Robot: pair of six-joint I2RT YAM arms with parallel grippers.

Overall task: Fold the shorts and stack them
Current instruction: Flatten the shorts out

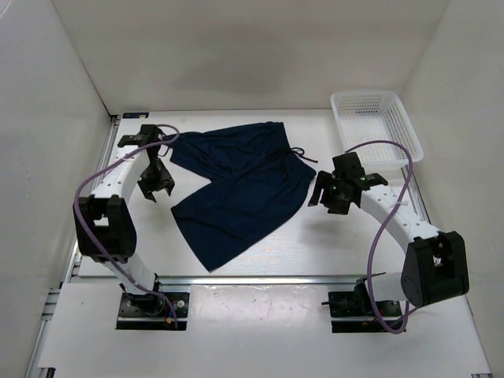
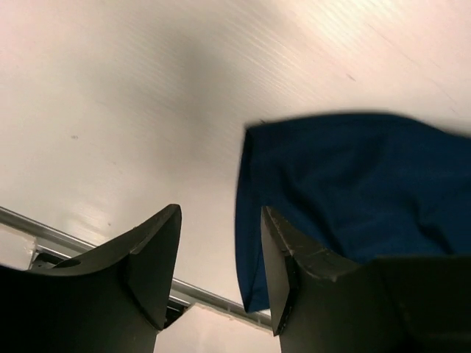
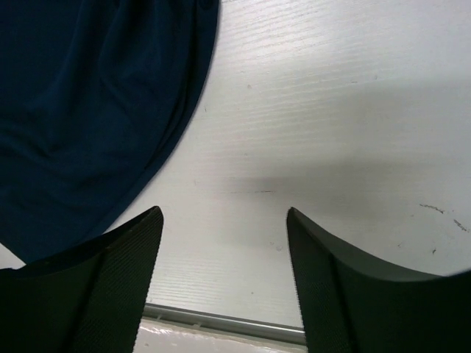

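The dark navy shorts (image 1: 236, 189) lie spread flat in the middle of the white table, waistband with drawstring toward the right, legs toward the left and near side. My left gripper (image 1: 155, 186) hovers open and empty just left of the shorts' left leg; in the left wrist view the leg's hem corner (image 2: 254, 243) lies beside my right finger (image 2: 291, 257). My right gripper (image 1: 329, 195) is open and empty just right of the waistband; in the right wrist view the shorts (image 3: 81, 110) fill the upper left, with bare table between the fingers.
A white mesh basket (image 1: 375, 124) stands at the far right corner. White walls enclose the table on three sides. A metal rail (image 1: 260, 277) runs along the near edge. Purple cables loop from both arms.
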